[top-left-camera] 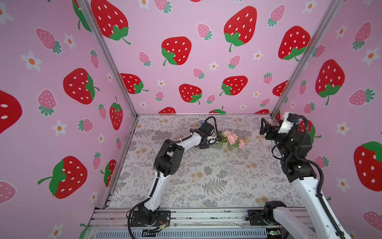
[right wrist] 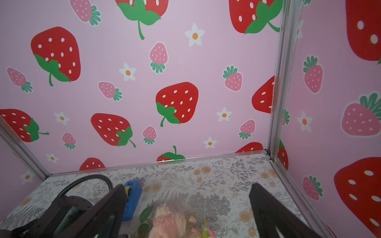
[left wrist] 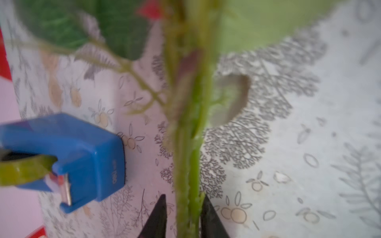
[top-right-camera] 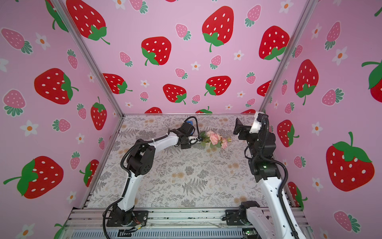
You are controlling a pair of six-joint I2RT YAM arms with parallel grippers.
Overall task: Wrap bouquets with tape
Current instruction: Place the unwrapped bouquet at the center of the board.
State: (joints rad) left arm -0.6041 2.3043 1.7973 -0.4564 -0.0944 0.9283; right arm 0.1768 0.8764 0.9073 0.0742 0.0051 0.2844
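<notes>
At the back of the table (top-left-camera: 206,186) lies the bouquet (top-left-camera: 232,138), right gripper (right wrist: 186,197) raised nearby, spread wide and empty, left gripper (left wrist: 183,208) slack around its stems (left wrist: 187,164), tape (left wrist: 86,156) just beside; a pale curl (left wrist: 233,99) against them hints wrapping is started, likely unfinished.

The space is enclosed on the left, far and right by pink walls (top-left-camera: 186,24) printed with red and pink strawberries and small white flowers. The panels are joined at the two far corners by aluminium posts (top-left-camera: 110,62). The tabletop (top-left-camera: 206,175) is covered with a pale sheet patterned in grey ferns and tan blossoms. Along the near edge, slotted metal rails (top-left-camera: 206,216) are laid.
</notes>
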